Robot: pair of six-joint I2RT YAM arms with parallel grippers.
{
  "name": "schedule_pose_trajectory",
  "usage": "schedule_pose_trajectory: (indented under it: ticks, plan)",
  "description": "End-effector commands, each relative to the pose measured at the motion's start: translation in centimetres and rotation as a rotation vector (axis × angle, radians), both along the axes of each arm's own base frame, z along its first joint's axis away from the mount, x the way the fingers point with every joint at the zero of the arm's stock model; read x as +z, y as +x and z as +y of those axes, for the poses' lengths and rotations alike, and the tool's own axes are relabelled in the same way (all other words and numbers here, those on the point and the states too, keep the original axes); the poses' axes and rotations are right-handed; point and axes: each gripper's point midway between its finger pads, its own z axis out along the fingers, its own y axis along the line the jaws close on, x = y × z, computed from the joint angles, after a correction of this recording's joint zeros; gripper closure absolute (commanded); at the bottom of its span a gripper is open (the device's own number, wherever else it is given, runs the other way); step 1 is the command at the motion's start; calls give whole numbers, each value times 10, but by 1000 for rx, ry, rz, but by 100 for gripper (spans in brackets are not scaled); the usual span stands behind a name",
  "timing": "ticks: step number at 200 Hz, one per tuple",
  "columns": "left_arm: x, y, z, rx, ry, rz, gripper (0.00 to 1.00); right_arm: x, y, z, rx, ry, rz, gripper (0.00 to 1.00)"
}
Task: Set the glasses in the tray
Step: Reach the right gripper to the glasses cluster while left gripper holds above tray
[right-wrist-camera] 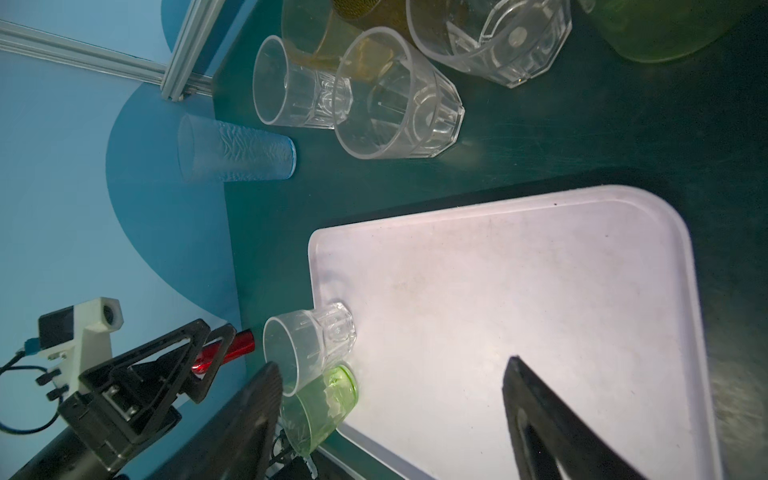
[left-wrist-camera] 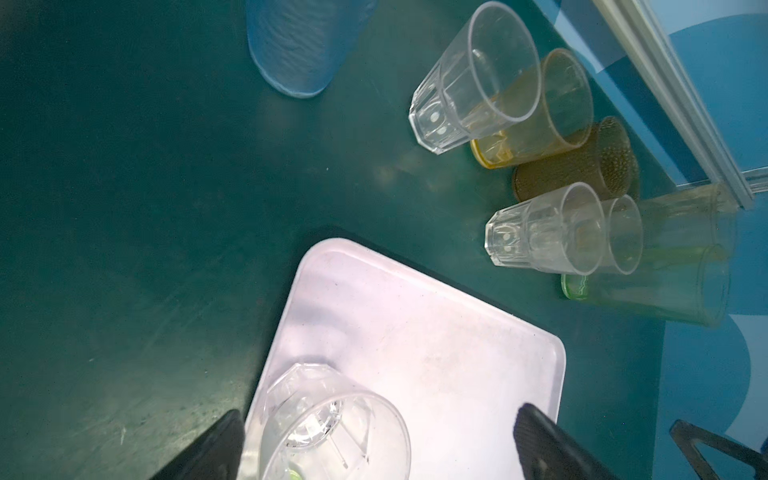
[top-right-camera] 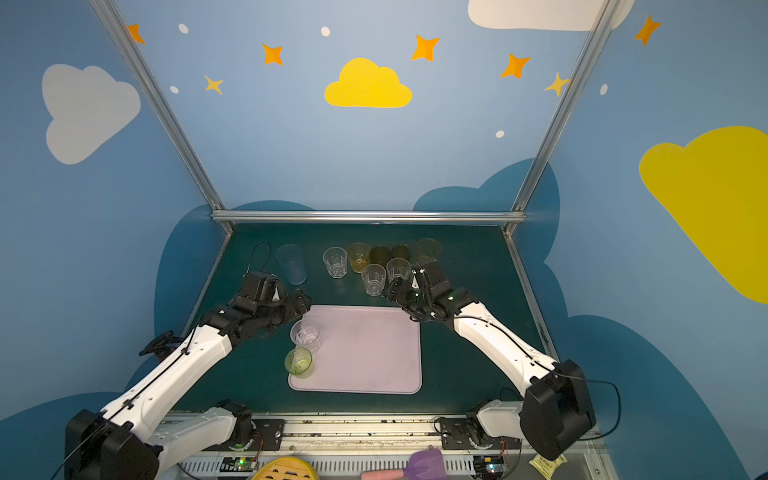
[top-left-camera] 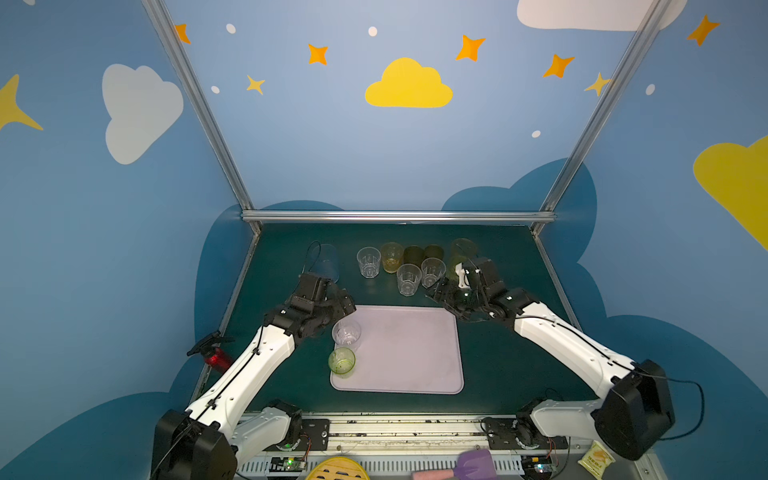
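Observation:
The pale lilac tray [top-left-camera: 415,357] lies mid-table. Two glasses stand on its left edge: a clear faceted one [top-left-camera: 346,332] and a green one [top-left-camera: 341,360]. My left gripper [top-left-camera: 338,301] hovers open over the tray's far left corner; in its wrist view the clear glass [left-wrist-camera: 332,428] sits below the spread fingers, untouched. My right gripper [top-left-camera: 436,291] is open and empty at the far right corner, beside a clear glass [top-left-camera: 432,272]. Further back stand several more glasses, clear [top-left-camera: 368,262], yellow [top-left-camera: 391,257], brown [top-left-camera: 413,254] and tall pale green [top-left-camera: 463,249]. A tall pale blue one [top-left-camera: 326,262] stands apart on the left.
A red object under a black clamp [top-left-camera: 216,357] sits at the table's left edge. Metal frame posts and a rail [top-left-camera: 399,216] bound the back. A purple spatula [top-left-camera: 473,463] and a yellow item [top-left-camera: 336,469] lie at the front below the arm bases.

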Motion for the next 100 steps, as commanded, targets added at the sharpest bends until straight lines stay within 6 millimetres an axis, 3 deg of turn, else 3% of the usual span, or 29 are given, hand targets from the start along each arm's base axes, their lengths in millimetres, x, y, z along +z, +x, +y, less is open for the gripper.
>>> schedule_pose_trajectory:
  ticks: [1,68,100]
  plan:
    - [1,0,6,34,9,12,0,7,18,10,-18,7,-21,18]
    - [2,-3,14,38,47,-3,0,-12,50,38,-6,-7,31,23]
    - [3,-5,14,39,47,-10,0,-19,66,44,-46,-13,34,35]
